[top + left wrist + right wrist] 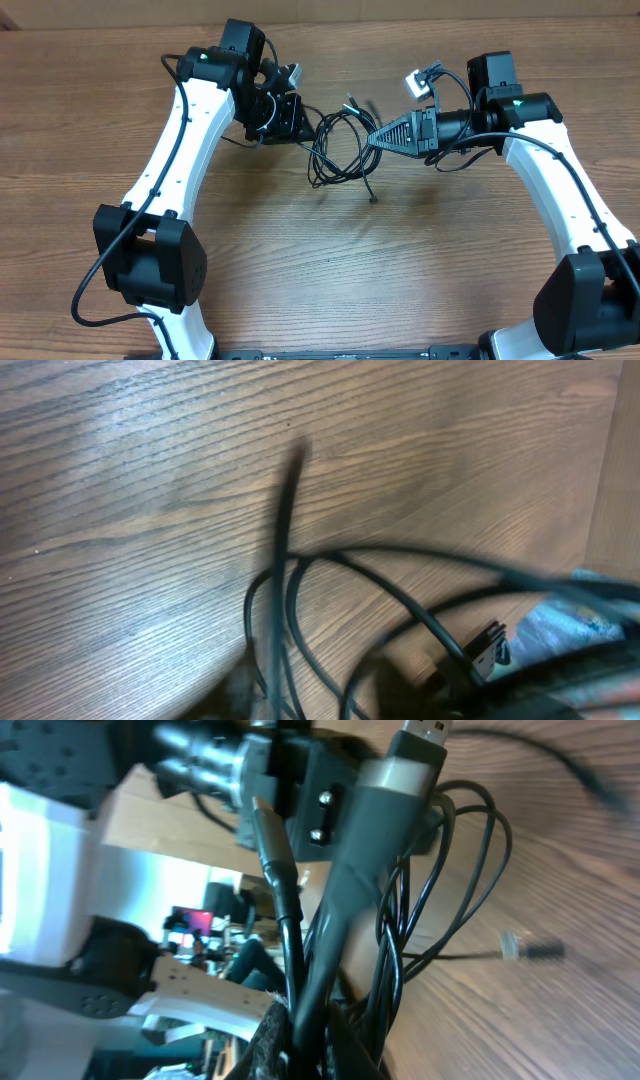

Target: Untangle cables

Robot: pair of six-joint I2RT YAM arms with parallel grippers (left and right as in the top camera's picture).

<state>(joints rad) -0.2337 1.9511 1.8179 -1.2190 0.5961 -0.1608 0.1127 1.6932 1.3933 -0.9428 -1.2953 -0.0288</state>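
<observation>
A tangle of thin black cables (338,148) hangs in loops above the table's middle, between the two grippers. My right gripper (376,141) is shut on the cables at the tangle's right side. In the right wrist view its fingers (268,1038) pinch a thick cord with a silver-tipped plug (425,732), and thinner loops (455,890) run past. My left gripper (296,120) is at the tangle's left edge. In the blurred left wrist view its dark fingers (238,688) stand apart, with cables (283,520) running between them. One loose plug end (373,197) hangs above the wood.
The wooden table (320,270) spreads in front of the tangle. Both white arms (175,130) reach in from the near corners. The left arm's black wrist (290,770) fills the top of the right wrist view. Another small plug end (540,950) hangs above the wood.
</observation>
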